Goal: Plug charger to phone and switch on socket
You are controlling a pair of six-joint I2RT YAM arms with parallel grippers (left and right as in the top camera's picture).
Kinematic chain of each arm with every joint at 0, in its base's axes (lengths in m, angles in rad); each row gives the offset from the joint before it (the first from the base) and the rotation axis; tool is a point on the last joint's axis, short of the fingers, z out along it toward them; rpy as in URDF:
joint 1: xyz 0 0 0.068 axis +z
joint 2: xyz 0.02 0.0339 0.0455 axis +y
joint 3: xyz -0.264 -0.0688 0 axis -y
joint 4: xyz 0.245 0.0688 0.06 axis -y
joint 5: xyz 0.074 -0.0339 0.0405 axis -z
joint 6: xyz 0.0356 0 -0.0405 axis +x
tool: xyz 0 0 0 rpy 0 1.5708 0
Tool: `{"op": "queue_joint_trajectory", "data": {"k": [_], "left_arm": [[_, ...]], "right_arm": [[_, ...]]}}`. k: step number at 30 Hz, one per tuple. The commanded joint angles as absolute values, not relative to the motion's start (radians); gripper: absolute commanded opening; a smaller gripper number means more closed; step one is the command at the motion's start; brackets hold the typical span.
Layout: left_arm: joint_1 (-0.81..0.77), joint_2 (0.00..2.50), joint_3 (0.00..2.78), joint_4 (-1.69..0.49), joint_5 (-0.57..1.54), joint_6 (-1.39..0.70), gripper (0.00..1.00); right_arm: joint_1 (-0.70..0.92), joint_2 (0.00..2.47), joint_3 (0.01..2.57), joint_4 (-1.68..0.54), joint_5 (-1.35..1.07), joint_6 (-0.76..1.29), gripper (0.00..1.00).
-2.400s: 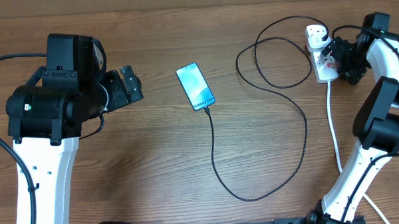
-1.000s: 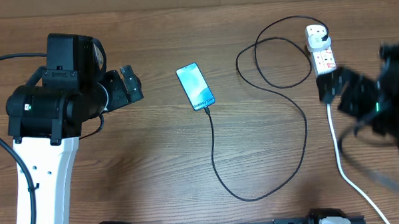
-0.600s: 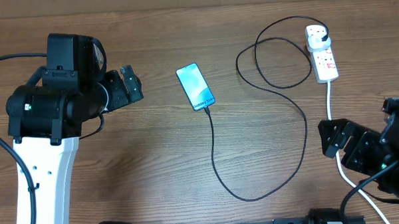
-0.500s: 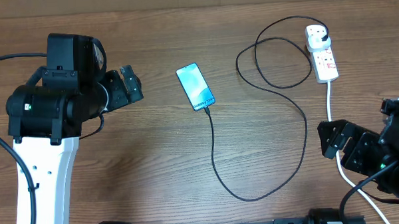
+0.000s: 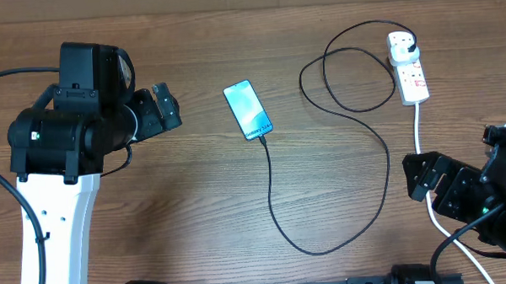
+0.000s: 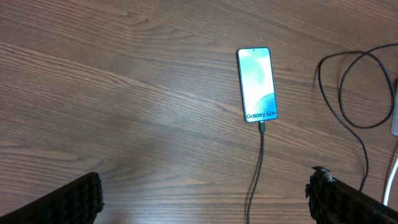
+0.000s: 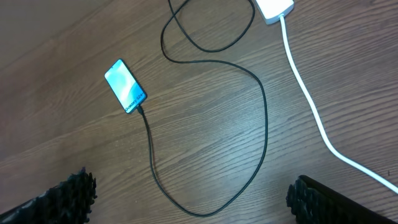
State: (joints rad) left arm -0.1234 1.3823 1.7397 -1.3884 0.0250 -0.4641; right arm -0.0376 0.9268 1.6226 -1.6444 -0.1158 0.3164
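Though apart, one phone (image 5: pixel 248 109), one socket (image 5: pixel 413 83).

**Wooden table with a phone, a cable and a power strip**

A brown wood-grain table (image 5: pixel 197 228) fills the overhead view. Just above the middle of the frame a phone (image 5: pixel 248 109) lies flat, screen up and bright cyan-blue, turned at a slight angle. The thin black charger (image 5: pixel 380 163) meets the phone's lower end, runs down toward the bottom of the frame, curves back up on the right and coils in a loop at the upper right. There its white plug (image 5: pixel 404 42) sits in the top of a small white socket (image 5: pixel 411 76) with red markings. A thick white cord (image 5: pixel 418 132) leaves the socket's lower end and trails down the table toward the lower right corner.
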Motion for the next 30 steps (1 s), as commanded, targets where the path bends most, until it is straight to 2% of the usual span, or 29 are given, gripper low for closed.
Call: {"op": "queue_joint_trajectory", "data": {"k": [1, 14, 20, 30], "left_arm": [[-0.118, 1.386, 1.738, -1.387, 0.019, -0.449, 1.0], [-0.118, 1.386, 1.738, -1.388, 0.019, -0.449, 1.0], [-0.118, 1.386, 1.738, -1.387, 0.019, -0.449, 1.0], [-0.118, 1.386, 1.738, -1.387, 0.019, -0.449, 1.0]], "right_arm": [[-0.033, 0.927, 1.618, -1.642, -0.113, 0.31, 1.0], [-0.033, 0.926, 1.617, -1.692, -0.07, 0.301, 1.0], [-0.033, 0.908, 1.596, -1.631, -0.092, 0.216, 1.0], [-0.033, 0.67, 1.248, -1.341, -0.128, 0.101, 1.0]]}}
